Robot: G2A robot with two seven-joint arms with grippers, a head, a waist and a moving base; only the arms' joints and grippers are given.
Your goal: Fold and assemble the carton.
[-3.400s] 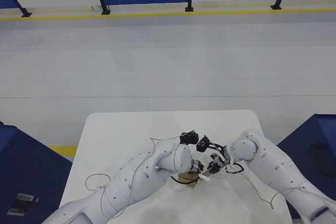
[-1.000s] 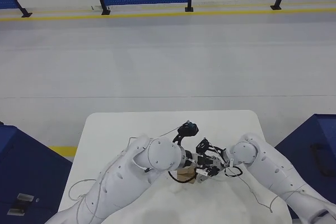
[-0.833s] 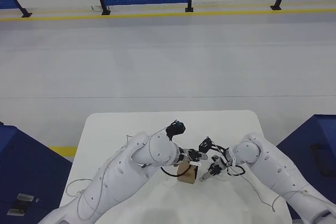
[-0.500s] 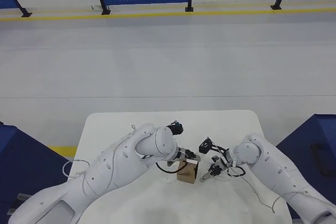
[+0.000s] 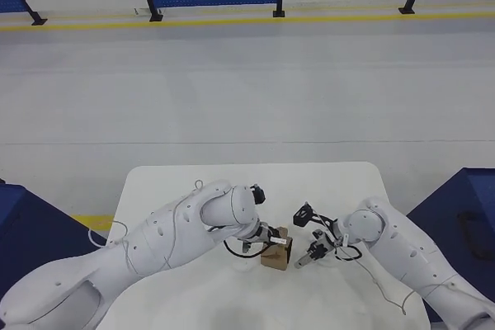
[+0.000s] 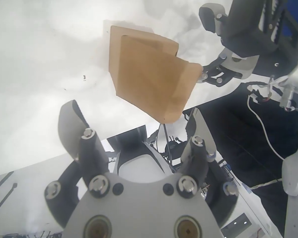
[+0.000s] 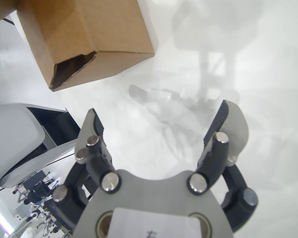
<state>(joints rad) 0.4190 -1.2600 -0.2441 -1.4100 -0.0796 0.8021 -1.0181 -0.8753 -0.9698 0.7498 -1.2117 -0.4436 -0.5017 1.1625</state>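
The left claw has pulled back from the small brown cardboard carton. It and the right claw are wide open and empty. The carton stands alone, probably assembled.

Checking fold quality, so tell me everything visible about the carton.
The carton is a small brown corrugated-cardboard box, folded into shape and standing on the white table. One corner seam gapes, showing the dark inside. A round-cornered flap overlaps a panel. The open left gripper and open right gripper flank it, neither gripping it.

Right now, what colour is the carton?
The carton is plain brown cardboard, clearest in the right wrist view.
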